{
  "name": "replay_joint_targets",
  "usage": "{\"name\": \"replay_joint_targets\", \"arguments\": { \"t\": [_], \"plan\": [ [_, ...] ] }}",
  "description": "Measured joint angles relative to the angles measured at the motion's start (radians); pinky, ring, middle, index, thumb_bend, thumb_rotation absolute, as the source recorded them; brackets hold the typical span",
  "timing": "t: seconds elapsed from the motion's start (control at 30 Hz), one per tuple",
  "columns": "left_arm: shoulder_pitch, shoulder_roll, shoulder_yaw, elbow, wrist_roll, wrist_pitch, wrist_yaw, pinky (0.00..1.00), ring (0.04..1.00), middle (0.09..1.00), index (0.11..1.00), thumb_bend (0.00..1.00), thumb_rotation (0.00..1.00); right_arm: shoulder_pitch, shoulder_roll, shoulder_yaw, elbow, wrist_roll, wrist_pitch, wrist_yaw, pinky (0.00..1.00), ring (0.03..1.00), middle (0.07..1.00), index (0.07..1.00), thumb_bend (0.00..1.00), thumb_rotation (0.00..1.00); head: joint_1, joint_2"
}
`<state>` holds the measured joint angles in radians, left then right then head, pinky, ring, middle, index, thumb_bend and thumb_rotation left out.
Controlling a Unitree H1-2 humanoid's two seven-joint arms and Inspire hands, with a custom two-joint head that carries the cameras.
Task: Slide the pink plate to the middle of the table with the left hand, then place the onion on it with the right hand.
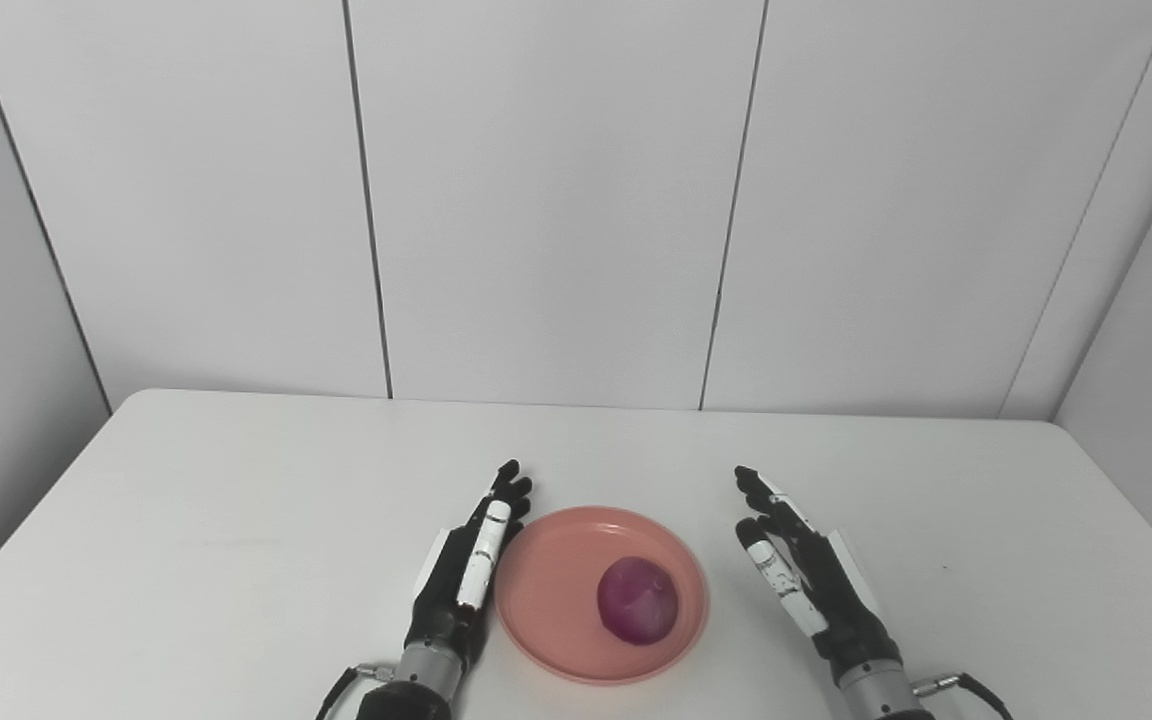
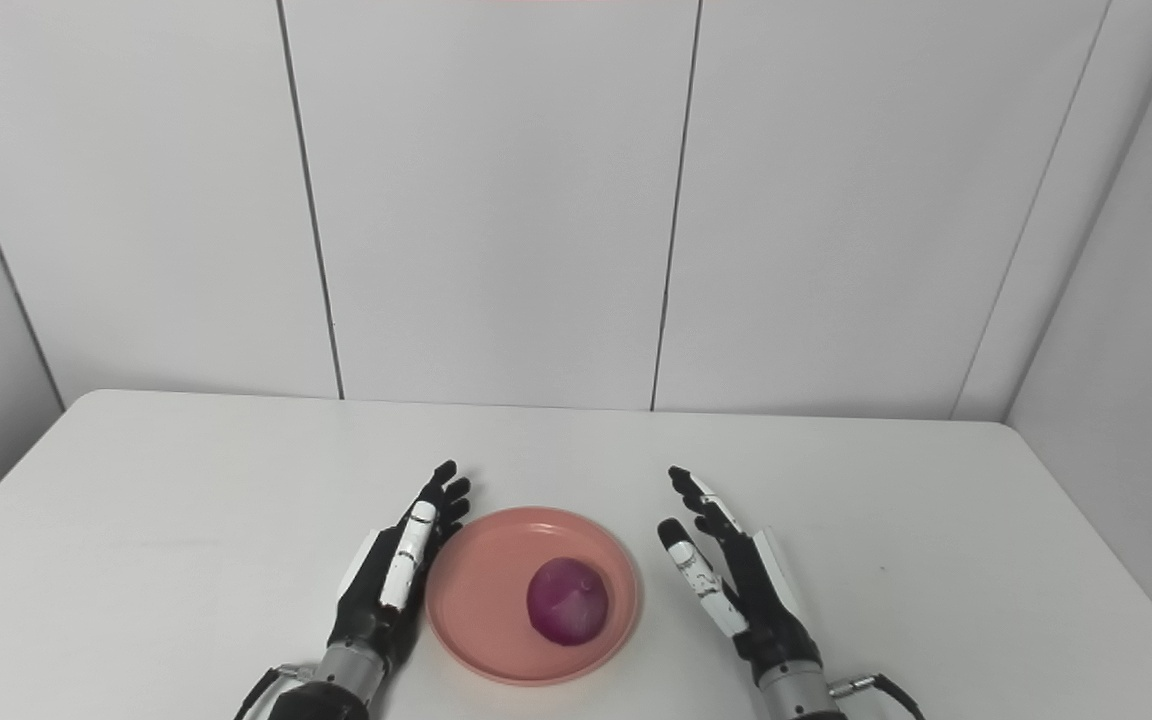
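Observation:
A pink plate [image 1: 548,585] lies on the white table near the front middle. A purple onion [image 1: 638,599] rests on the right part of the plate. My left hand [image 1: 466,570] is open, fingers straight, right beside the plate's left rim; whether it touches the rim I cannot tell. My right hand [image 1: 806,575] is open and empty, a short way right of the plate and apart from it. Both hands also show in the right eye view, left hand [image 2: 396,570] and right hand [image 2: 731,580], with the plate [image 2: 481,590] and onion [image 2: 567,600] between them.
The white table [image 1: 236,520] has rounded corners and stands against a wall of white panels [image 1: 556,200]. Thin cables run from both wrists at the bottom edge.

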<state>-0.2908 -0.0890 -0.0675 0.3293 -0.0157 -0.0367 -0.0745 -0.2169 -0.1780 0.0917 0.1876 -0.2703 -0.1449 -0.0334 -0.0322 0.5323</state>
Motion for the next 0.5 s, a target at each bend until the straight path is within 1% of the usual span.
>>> {"name": "replay_joint_targets", "arguments": {
  "t": [0.13, 0.2, 0.27, 0.33, 0.47, 0.5],
  "plan": [
    [-0.002, 0.005, 0.0, 0.002, 0.002, -0.003, -0.001, 0.96, 0.947, 0.942, 0.938, 0.52, 1.0, -0.006, 0.003, -0.006, 0.012, 0.042, 0.0, 0.018, 0.89, 0.921, 0.922, 0.932, 0.68, 1.0, -0.002, 0.0],
    [-0.003, 0.011, 0.0, 0.003, 0.003, -0.004, -0.001, 0.97, 0.952, 0.944, 0.936, 0.54, 1.0, -0.007, 0.006, -0.007, 0.014, 0.056, 0.0, 0.021, 0.89, 0.918, 0.922, 0.929, 0.7, 1.0, -0.008, 0.006],
    [-0.004, 0.017, 0.001, 0.003, 0.003, -0.005, -0.001, 0.97, 0.951, 0.942, 0.935, 0.53, 1.0, -0.009, 0.01, -0.008, 0.017, 0.063, 0.0, 0.022, 0.9, 0.914, 0.92, 0.926, 0.71, 1.0, -0.008, 0.006],
    [-0.005, 0.026, 0.004, 0.003, 0.003, -0.006, -0.001, 0.96, 0.946, 0.941, 0.936, 0.53, 1.0, -0.011, 0.015, -0.008, 0.018, 0.067, 0.001, 0.021, 0.9, 0.908, 0.916, 0.922, 0.72, 1.0, -0.012, 0.015],
    [-0.006, 0.046, 0.021, 0.002, 0.002, -0.026, -0.001, 0.96, 0.945, 0.943, 0.937, 0.53, 1.0, -0.011, 0.035, -0.009, 0.017, 0.07, 0.033, 0.021, 0.91, 0.9, 0.91, 0.918, 0.73, 1.0, -0.017, 0.02],
    [-0.006, 0.049, 0.025, 0.002, 0.001, -0.028, -0.002, 0.96, 0.946, 0.945, 0.938, 0.53, 1.0, -0.011, 0.039, -0.009, 0.016, 0.072, 0.04, 0.022, 0.91, 0.898, 0.909, 0.917, 0.73, 1.0, -0.02, 0.028]
  ]
}}
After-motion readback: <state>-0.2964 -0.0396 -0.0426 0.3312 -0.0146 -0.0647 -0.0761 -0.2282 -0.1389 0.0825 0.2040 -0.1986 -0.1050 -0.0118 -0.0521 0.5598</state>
